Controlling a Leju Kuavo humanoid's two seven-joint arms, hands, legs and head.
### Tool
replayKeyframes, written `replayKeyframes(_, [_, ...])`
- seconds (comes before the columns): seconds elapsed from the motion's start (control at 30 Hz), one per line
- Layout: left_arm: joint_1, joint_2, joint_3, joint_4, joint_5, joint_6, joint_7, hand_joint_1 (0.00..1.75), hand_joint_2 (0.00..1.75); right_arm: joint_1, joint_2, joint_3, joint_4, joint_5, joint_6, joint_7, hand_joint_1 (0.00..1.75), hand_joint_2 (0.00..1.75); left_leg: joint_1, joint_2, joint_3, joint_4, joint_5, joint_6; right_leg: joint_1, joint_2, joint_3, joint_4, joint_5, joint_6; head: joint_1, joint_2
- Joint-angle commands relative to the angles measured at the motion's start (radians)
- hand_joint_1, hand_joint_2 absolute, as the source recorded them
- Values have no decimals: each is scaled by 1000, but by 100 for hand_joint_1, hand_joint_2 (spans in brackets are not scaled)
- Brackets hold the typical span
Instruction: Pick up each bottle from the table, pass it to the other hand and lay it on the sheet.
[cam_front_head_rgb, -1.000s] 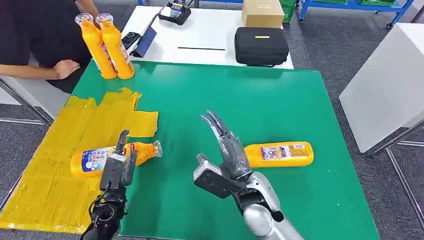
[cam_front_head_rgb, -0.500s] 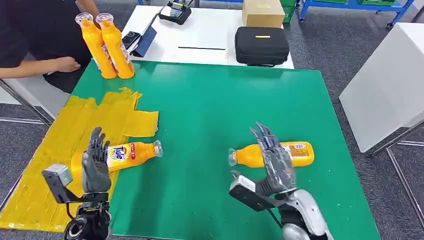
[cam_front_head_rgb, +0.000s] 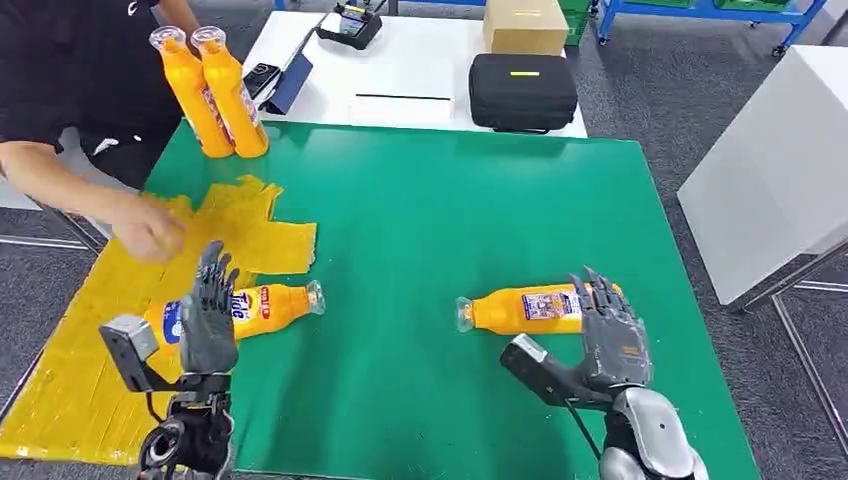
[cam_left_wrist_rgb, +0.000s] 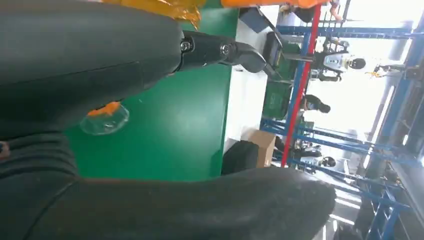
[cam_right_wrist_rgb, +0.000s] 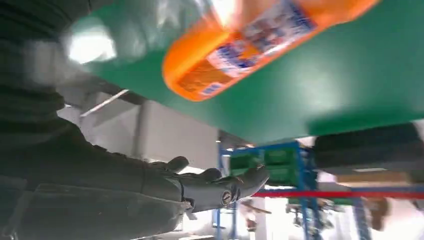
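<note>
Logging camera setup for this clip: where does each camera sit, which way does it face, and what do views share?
Head view: high on the body, looking down at the green table; left hand and right hand show.
Left wrist view: behind the left hand, along the table.
Right wrist view: behind the right hand.
Shared: the right bottle, in head and right wrist views.

Both hands (cam_front_head_rgb: 208, 318) (cam_front_head_rgb: 611, 335) raised, fingers (cam_front_head_rgb: 213, 272) spread

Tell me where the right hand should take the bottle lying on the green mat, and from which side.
Probably around the labelled body of the bottle, coming down from above. It lies flat on the green mat, its long axis running left to right, clear cap end pointing toward the robot's left. The right hand is open at its base end, so wrapping the wide middle looks steadier than the narrow neck.
</note>
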Motion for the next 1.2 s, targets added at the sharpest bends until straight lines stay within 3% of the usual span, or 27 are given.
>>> replayKeyframes(0.03, [-77,-15,1,105,3,2,6,0,0,-99,31,-108,180,31,22,-33,0,175,0,1,4,-2,0,-1,0,0,4,-2,0,-1,0,0])
replayKeyframes(0.13, [-76,-14,4,102,3,3,6,0,0,-111,21,-107,212,29,16,-37,0,175,0,2,6,-2,-1,-2,0,0,6,-2,-1,-1,0,0])
replayKeyframes(0.27, [-61,-14,34,71,12,12,7,0,0,-159,-86,-52,349,27,-21,-52,0,175,1,1,5,-1,-1,-2,1,0,5,-2,0,-1,0,0])
replayKeyframes(0.63, [-49,-19,56,51,19,15,10,0,0,-249,-124,-5,494,11,-24,-53,0,175,0,2,3,-1,-1,-1,1,1,4,-1,0,-1,0,0])
replayKeyframes(0.97, [-33,-18,81,50,37,7,7,0,0,-385,-223,121,731,-5,-65,-92,0,175,0,2,2,-1,-1,0,0,1,3,-1,0,-1,0,0])
replayKeyframes(1.2, [-15,-15,97,22,64,11,6,0,0,-506,-244,242,887,-25,-72,-123,0,175,-1,4,3,0,-1,-1,0,3,3,0,0,-1,0,0])
